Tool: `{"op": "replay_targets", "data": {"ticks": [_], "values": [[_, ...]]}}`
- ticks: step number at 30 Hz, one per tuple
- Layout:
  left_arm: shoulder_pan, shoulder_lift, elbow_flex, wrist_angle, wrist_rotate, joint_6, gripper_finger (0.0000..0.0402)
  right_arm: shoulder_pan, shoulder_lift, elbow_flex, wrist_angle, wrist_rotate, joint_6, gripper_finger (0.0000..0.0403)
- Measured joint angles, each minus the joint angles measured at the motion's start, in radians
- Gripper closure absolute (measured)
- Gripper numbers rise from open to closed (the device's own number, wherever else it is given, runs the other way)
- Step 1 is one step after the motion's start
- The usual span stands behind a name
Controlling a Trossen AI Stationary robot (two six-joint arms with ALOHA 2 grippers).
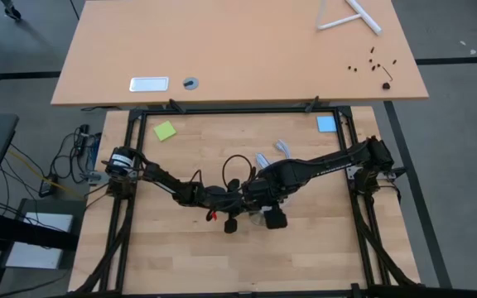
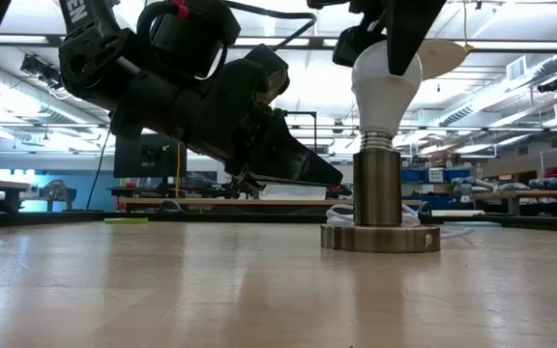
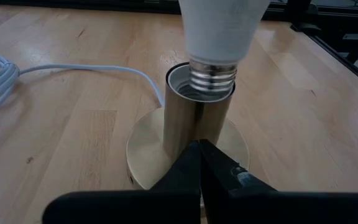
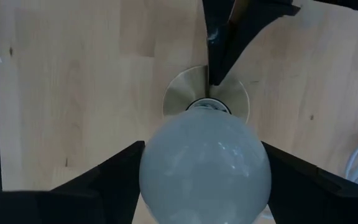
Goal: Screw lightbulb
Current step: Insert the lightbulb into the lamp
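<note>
**Bulb seated in socket, part threaded**

Pale wood table (image 2: 162, 290) in the foreground, bare up to the brass base. Socket (image 2: 377, 188) upright on its round foot, white cord (image 3: 17, 68) trailing away beside it. Bulb (image 2: 387, 87) standing nose-down in the socket mouth, several turns of metal thread showing above the rim, so judged only partly screwed in.

Left gripper (image 3: 201, 163) low over the table, fingers pressed together to a single point, tip touching or just beside the socket barrel well above the foot; holding nothing, probably steadying the base against turning. Right gripper (image 4: 204, 168) above, reaching down over the bulb, fingers (image 4: 104, 171) spread wide on either side of the glass globe at its broadest part. Cannot tell whether the pads are touching the glass or standing just off it.

Handling, as a judgement: light, hollow, thin frosted glass; smooth and likely slippery under hard pads, easily cracked if squeezed. Best taken around the widest part of the globe, light even pressure from both sides, never by the neck or thread. Axis kept upright while twisting, to avoid cross-threading. Base likely to spin if not held.

Farther off, green note (image 1: 165, 131) and blue note (image 1: 326, 124) at the table's far edge; beyond, workshop benches and ceiling lights.
</note>
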Motion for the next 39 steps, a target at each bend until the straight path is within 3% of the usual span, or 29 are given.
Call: {"op": "replay_targets", "data": {"ticks": [39], "values": [[0.000,0.000,0.017,-0.022,0.000,-0.011,0.0401,-0.014,0.000,-0.045,0.020,0.026,-0.088,0.0114]]}}
